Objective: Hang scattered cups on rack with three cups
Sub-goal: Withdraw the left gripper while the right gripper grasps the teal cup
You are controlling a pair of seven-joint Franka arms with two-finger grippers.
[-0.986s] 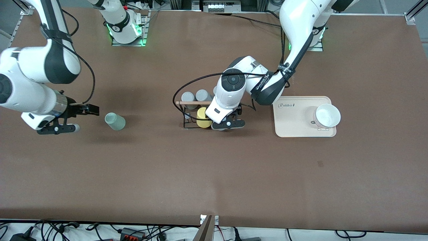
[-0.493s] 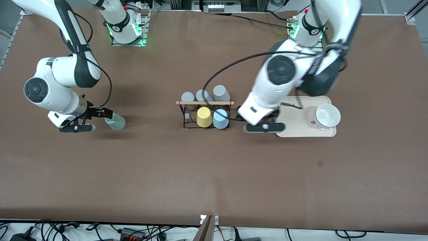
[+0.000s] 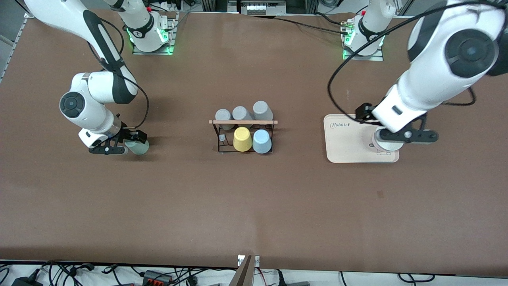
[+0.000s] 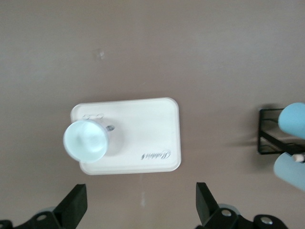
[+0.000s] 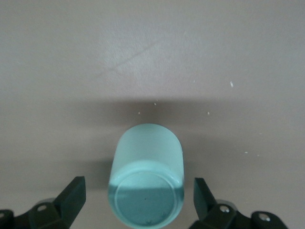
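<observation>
The sage green cup stands upside down toward the right arm's end of the table. My right gripper is low around it, open, one finger on each side; in the right wrist view the cup shows its base between the open gripper, untouched. The light blue cup hangs on the black rack beside the yellow cup. My left gripper is open and empty over the cream tray; the left wrist view shows the open gripper.
Three grey cups sit on the rack's farther pegs under the wooden rod. A white cup stands on the tray, partly hidden under my left hand in the front view. The rack's end shows in the left wrist view.
My left gripper let go of the light blue cup on the rack and swung away over the tray. My right gripper moved in around the green cup.
</observation>
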